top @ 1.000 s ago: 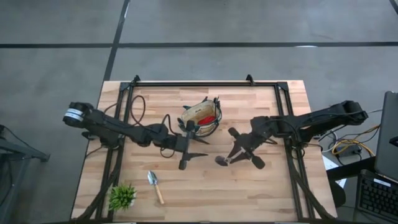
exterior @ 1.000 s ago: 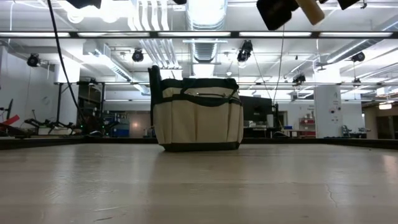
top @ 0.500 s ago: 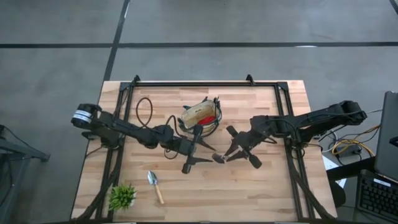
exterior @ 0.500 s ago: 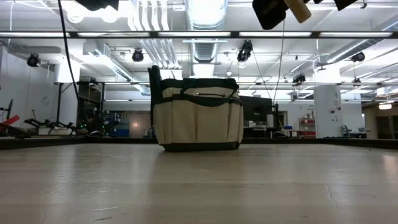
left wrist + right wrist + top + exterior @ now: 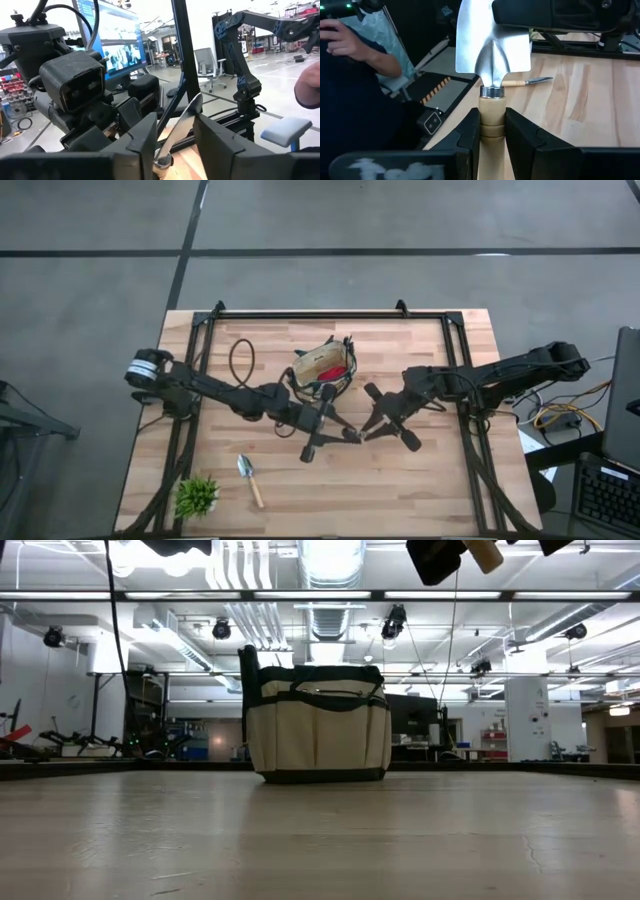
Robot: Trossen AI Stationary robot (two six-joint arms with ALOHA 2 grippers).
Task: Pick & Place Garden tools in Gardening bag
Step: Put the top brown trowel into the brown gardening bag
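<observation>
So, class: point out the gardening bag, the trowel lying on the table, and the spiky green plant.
gardening bag [image 5: 318,730], low view, front fabric panel.
trowel on the table [image 5: 246,471], high view, silver blade.
spiky green plant [image 5: 197,496], high view, leaves.

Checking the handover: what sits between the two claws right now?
A trowel: the right claw grips its wooden handle, and its silver blade reaches between the open fingers of the left claw. Both wrist views show it.

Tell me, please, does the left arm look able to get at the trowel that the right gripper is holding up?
Probably yes: the left gripper already straddles the trowel blade, while the right gripper clamps only the wooden handle, leaving the blade free.
</observation>
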